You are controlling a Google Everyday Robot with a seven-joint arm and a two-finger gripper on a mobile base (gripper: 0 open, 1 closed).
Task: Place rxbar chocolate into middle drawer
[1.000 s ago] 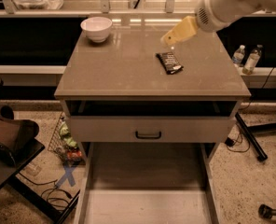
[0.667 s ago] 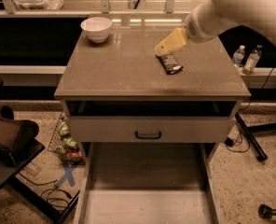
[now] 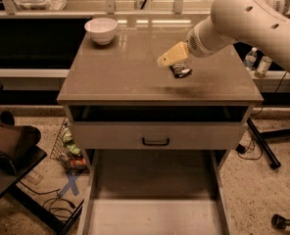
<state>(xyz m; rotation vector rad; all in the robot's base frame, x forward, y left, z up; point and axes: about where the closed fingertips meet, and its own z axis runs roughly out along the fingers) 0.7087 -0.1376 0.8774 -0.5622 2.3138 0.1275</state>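
Note:
The rxbar chocolate (image 3: pixel 181 70) is a small black-wrapped bar lying on the right half of the cabinet top. My gripper (image 3: pixel 170 57) is yellowish and hangs just above the bar's left end, covering part of it. The white arm reaches in from the upper right. The middle drawer (image 3: pixel 155 218) is pulled out at the bottom of the view, with a pale flat floor and thin side walls. Nothing shows in it.
A white bowl (image 3: pixel 101 30) stands at the back left of the cabinet top (image 3: pixel 125 77). A drawer front with a black handle (image 3: pixel 155 142) sits slightly open above the tray. There is a dark chair (image 3: pixel 10 146) at the left, clutter and cables (image 3: pixel 69 153) on the floor, and bottles (image 3: pixel 257 62) at the right.
My gripper has moved left and down toward the cabinet top, from beyond the bar to just over its left end. The bar has not moved.

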